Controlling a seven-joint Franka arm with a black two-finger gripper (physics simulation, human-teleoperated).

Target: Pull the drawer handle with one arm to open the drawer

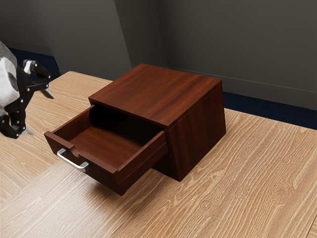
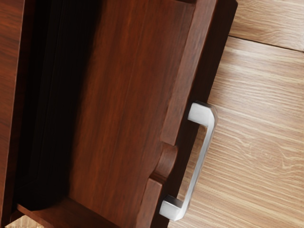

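A dark wooden cabinet [image 1: 163, 109] stands on the table with its drawer [image 1: 106, 148] pulled well out toward the exterior view's lower left. The inside of the drawer [image 2: 128, 109] holds nothing. A silver bar handle [image 1: 73, 161] runs across the drawer front, and in the wrist view the handle [image 2: 197, 161] lies free beside the bare table with nothing touching it. My gripper [image 1: 16, 124] hangs at the exterior view's left edge, to the left of the drawer front and apart from the handle, holding nothing.
The light wooden table [image 1: 237, 188] stretches wide around the cabinet, with open room on the exterior view's right and front. Grey walls stand behind it.
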